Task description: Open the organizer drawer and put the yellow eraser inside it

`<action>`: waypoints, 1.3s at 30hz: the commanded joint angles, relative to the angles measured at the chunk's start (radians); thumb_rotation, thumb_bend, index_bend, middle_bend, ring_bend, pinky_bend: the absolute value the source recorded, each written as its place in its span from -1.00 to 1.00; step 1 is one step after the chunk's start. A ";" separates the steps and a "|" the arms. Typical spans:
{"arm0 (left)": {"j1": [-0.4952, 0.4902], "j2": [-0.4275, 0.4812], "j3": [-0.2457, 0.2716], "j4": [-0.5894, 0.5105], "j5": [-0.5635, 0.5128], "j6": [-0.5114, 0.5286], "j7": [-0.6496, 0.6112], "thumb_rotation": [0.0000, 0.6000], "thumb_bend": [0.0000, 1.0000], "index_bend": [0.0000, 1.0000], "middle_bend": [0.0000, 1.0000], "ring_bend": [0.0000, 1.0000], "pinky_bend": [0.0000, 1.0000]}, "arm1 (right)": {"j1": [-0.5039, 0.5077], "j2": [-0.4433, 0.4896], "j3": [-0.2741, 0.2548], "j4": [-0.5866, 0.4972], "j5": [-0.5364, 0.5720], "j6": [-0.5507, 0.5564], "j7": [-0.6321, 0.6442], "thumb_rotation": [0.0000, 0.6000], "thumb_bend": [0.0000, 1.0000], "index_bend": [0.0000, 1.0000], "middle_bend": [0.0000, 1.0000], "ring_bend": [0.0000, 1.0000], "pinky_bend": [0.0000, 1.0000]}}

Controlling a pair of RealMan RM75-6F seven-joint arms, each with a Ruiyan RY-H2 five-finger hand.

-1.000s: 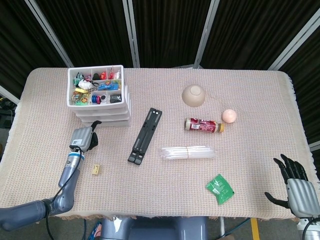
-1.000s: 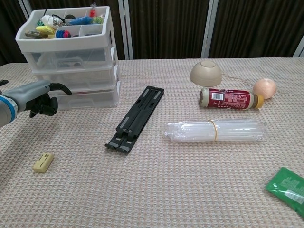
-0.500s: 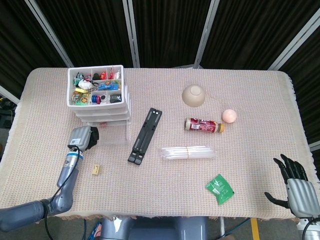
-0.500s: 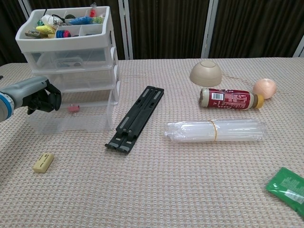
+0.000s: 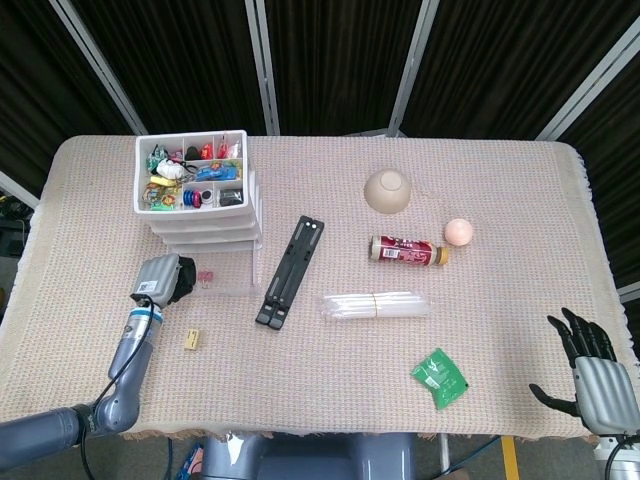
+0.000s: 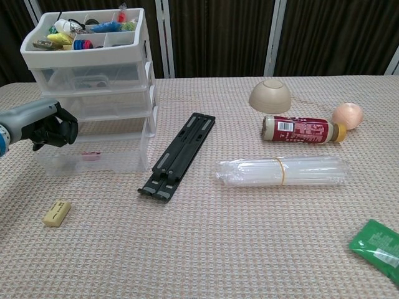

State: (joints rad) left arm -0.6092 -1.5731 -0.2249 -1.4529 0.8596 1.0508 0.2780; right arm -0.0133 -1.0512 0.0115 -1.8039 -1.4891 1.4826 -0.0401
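Observation:
The white organizer point(image 5: 195, 200) point(image 6: 93, 75) stands at the back left, its top tray full of small items. Its bottom drawer point(image 5: 228, 283) point(image 6: 109, 159) is pulled out toward me, clear-walled, with a small pink item point(image 6: 91, 155) inside. My left hand point(image 5: 165, 278) point(image 6: 47, 126) is at the drawer's front left corner, fingers curled on its edge. The yellow eraser point(image 5: 193, 340) point(image 6: 56, 212) lies on the cloth in front of the drawer, apart from the hand. My right hand point(image 5: 592, 372) rests at the table's near right corner, fingers spread, holding nothing.
A black folding stand point(image 5: 290, 270) point(image 6: 179, 156) lies just right of the drawer. Further right are an upturned bowl point(image 5: 388, 190), a red bottle point(image 5: 408, 250) on its side, a peach ball point(image 5: 458, 232), a clear bundle of tubes point(image 5: 375, 303) and a green packet point(image 5: 440, 378).
The bottom drawer, shut a second ago, has slid out toward me with my left hand pulling it; the pink item inside came into view. The right hand has stayed put.

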 commanded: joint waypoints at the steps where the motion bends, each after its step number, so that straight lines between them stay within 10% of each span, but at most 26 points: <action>1: 0.031 0.043 0.029 -0.056 0.099 0.042 -0.036 1.00 0.53 0.28 0.93 0.81 0.51 | 0.000 0.000 0.000 0.000 0.000 0.000 0.000 1.00 -0.88 -0.79 -1.00 -1.00 -1.00; 6: 0.076 0.104 0.121 -0.096 0.317 0.143 -0.031 1.00 -0.22 0.10 0.90 0.79 0.51 | 0.000 -0.001 0.001 0.000 0.003 0.000 -0.003 1.00 -0.88 -0.79 -1.00 -1.00 -1.00; 12: 0.135 0.192 0.224 -0.197 0.405 0.207 0.088 1.00 -0.62 -0.16 0.94 0.81 0.54 | -0.001 -0.003 0.002 -0.001 0.006 0.000 -0.008 1.00 -0.88 -0.79 -1.00 -1.00 -1.00; 23: 0.192 0.277 0.318 -0.406 0.347 0.210 0.301 1.00 -0.63 -0.30 0.98 0.85 0.55 | -0.002 -0.005 0.002 -0.005 0.008 0.003 -0.016 1.00 -0.88 -0.79 -1.00 -1.00 -1.00; 39: 0.173 0.166 0.263 -0.312 0.184 0.166 0.429 1.00 -0.36 -0.26 1.00 0.87 0.57 | -0.001 -0.002 0.002 -0.003 0.005 0.001 -0.010 1.00 -0.88 -0.79 -1.00 -1.00 -1.00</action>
State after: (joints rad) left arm -0.4306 -1.3914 0.0507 -1.7788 1.0584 1.2232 0.7005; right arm -0.0143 -1.0533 0.0133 -1.8071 -1.4840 1.4836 -0.0504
